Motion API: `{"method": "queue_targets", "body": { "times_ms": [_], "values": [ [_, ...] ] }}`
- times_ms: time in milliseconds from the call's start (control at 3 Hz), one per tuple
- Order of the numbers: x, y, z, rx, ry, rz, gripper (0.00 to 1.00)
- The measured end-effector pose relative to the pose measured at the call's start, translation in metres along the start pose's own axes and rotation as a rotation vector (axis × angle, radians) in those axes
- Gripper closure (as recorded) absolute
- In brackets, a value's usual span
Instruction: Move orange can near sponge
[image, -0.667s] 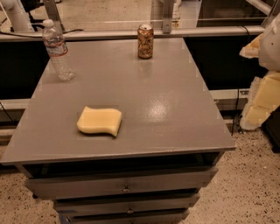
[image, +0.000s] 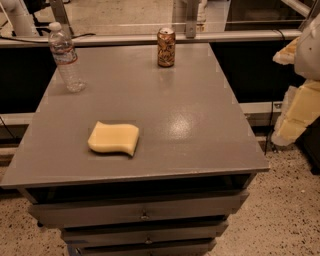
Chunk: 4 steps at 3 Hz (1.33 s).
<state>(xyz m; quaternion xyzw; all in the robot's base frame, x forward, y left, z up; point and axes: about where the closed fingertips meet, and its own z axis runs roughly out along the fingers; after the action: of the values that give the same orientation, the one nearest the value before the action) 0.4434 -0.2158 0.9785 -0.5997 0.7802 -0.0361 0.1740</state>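
Observation:
The orange can (image: 166, 47) stands upright at the far edge of the grey table (image: 200, 125), a little right of centre. The pale yellow sponge (image: 114, 138) lies flat on the near left part of the table, well apart from the can. My gripper (image: 298, 97) hangs off the table's right side, beyond its edge and higher than the can, touching neither the can nor the sponge. It is partly cut off by the frame's right edge.
A clear plastic water bottle (image: 65, 57) stands upright at the table's far left. A pale rail (image: 250, 36) runs behind the table. Drawers (image: 145, 215) sit under the tabletop. Speckled floor (image: 285, 210) lies to the right.

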Motion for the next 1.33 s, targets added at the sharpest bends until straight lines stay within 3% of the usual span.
{"method": "queue_targets", "body": {
  "times_ms": [333,667,1000,1333],
  "values": [
    [-0.003,-0.023,0.019,0.030,-0.056,0.020,0.00],
    [-0.006,-0.074,0.065,0.069,-0.194,0.089,0.00],
    [-0.019,-0.125,0.107,0.093,-0.361,0.178,0.00],
    [-0.050,-0.171,0.150,0.091,-0.560,0.270,0.00]
  ]
}}
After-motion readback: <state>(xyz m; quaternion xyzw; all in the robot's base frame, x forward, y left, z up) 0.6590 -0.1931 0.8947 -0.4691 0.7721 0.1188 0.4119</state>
